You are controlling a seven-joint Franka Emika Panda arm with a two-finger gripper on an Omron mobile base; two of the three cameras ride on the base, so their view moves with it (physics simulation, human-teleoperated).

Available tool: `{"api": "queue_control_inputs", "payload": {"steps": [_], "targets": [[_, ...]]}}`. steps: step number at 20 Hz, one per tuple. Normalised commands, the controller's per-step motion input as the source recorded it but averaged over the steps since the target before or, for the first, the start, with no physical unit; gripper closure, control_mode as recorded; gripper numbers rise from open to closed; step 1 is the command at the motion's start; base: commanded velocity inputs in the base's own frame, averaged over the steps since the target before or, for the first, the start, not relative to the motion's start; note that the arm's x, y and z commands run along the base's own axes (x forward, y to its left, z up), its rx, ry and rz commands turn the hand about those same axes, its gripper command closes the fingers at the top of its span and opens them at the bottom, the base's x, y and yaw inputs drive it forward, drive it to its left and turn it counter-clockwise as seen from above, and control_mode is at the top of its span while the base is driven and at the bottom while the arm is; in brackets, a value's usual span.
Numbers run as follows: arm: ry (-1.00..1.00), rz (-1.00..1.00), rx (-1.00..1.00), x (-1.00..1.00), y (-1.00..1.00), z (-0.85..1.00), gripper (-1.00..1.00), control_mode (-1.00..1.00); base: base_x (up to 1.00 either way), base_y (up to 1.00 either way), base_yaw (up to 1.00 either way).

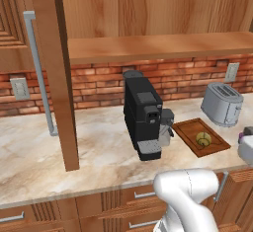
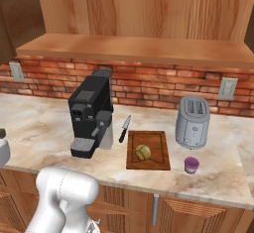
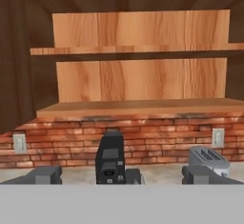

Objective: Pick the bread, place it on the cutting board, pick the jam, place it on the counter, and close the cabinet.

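Note:
The bread (image 2: pixel 143 152), a round yellowish bun, lies on the dark brown cutting board (image 2: pixel 158 139), also seen as bread (image 1: pixel 203 138) on the board (image 1: pixel 188 130). The purple jam (image 2: pixel 191 165) stands on the beige counter (image 2: pixel 39 128) just right of the board, in front of the toaster. The cabinet (image 3: pixel 138 75) is open, its wooden shelves bare; its door (image 1: pixel 57 73) swings out edge-on with a silver handle (image 1: pixel 39 73). My gripper (image 3: pixel 122 175) is open, its fingertips (image 3: pixel 45 174) spread wide with nothing between them, facing the cabinet from a distance.
A black coffee machine (image 2: pixel 90 114) stands mid-counter with a knife (image 2: pixel 124 128) to its right. The silver toaster (image 2: pixel 193 122) sits behind the jam. A brick backsplash with outlets (image 2: pixel 227 88) runs along the wall. Wooden drawers (image 1: pixel 118 211) sit below the counter.

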Motion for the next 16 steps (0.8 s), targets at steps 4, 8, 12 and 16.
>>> {"api": "queue_control_inputs", "payload": {"steps": [4, 8, 12, 16], "targets": [[-0.05, 0.0, 0.0, -0.11, 0.2, 0.0, -1.0, -1.0, 0.0, 0.0, 0.0], [-0.07, 0.01, 0.0, -0.14, 0.19, 0.0, -1.0, -1.0, 0.0, 0.0, 0.0], [-0.09, 0.02, 0.0, -0.1, 0.21, 0.0, -1.0, -1.0, 0.0, 0.0, 0.0], [-0.08, 0.03, 0.0, -0.09, 0.21, 0.0, -1.0, -1.0, 0.0, 0.0, 0.0]]}}
